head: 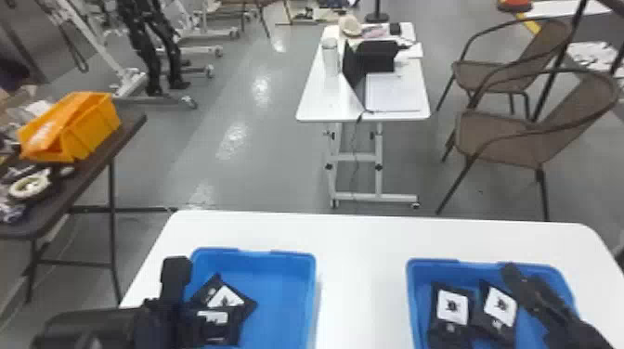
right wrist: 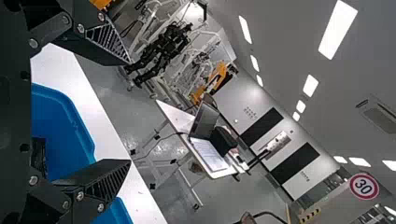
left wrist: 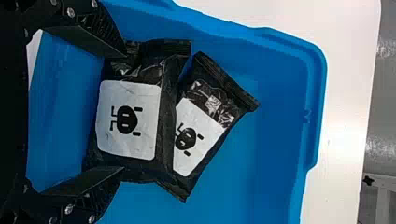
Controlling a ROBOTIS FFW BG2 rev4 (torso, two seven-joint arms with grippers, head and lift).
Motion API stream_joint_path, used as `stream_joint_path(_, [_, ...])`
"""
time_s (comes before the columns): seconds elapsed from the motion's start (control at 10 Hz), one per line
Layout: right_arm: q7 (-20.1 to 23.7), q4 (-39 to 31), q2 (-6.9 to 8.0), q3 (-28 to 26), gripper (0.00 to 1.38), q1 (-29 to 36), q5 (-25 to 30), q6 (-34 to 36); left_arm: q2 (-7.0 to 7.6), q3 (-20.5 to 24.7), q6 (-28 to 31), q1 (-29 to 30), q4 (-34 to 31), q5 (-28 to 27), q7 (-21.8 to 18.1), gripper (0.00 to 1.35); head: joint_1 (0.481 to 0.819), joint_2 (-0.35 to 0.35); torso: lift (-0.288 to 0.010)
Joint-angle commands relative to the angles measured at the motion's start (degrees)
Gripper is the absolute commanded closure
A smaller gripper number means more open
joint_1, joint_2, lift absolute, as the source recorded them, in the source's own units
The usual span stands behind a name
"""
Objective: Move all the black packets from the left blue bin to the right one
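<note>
While the right hand (head: 514,274) gapes empty, the wide-open left hand (head: 175,278) straddles a black packet (left wrist: 127,119), ungripped.

Pretty bright room tbh, light's coming from the white ceiling lights (right wrist: 338,29) in the right wrist view. Head view's got glare patches on the grey floor (head: 232,139), the desk (head: 362,241) is super bright, and there's a soft shadow beside the left blue bin (head: 312,274). Tiny glints on the black packets (left wrist: 198,88) too.
</note>
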Motion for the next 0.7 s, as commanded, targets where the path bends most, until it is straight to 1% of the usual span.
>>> stream_joint_path(0.0, [0.16,0.11,0.75,0.0,0.29,-0.03,-0.43,0.0,0.96,-1.12,0.3,-1.36,2.88,-0.18,0.04,0.25,0.695,0.162,0.0])
stream_joint_path(0.1, [0.33,0.28,0.75,0.0,0.29,-0.03,-0.61,0.0,1.13,-1.03,0.48,-2.07,4.81,-0.88,-0.83,0.35,0.695,0.167,0.0])
stream_joint_path(0.3, [0.51,0.28,0.75,0.0,0.29,-0.03,-1.05,0.09,2.1,-2.44,-0.05,-2.33,5.17,-4.4,-4.53,0.94,0.695,0.175,0.0])
stream_joint_path(0.4, [0.51,0.37,0.75,0.0,0.29,-0.03,-1.14,0.18,2.27,-2.44,-1.1,-2.42,4.9,-7.65,-8.83,1.06,0.695,0.179,0.0])
stream_joint_path(0.5, [0.51,0.46,0.75,0.09,0.29,-0.03,-1.22,0.18,2.27,-1.82,-1.28,-2.59,4.37,-11.25,-14.72,1.06,0.695,0.178,0.0])
stream_joint_path(0.6, [0.6,0.46,0.75,0.18,0.29,-0.03,-1.31,0.18,2.19,-1.47,-1.37,-2.33,2.53,-15.03,-19.82,1.09,0.695,0.172,0.0])
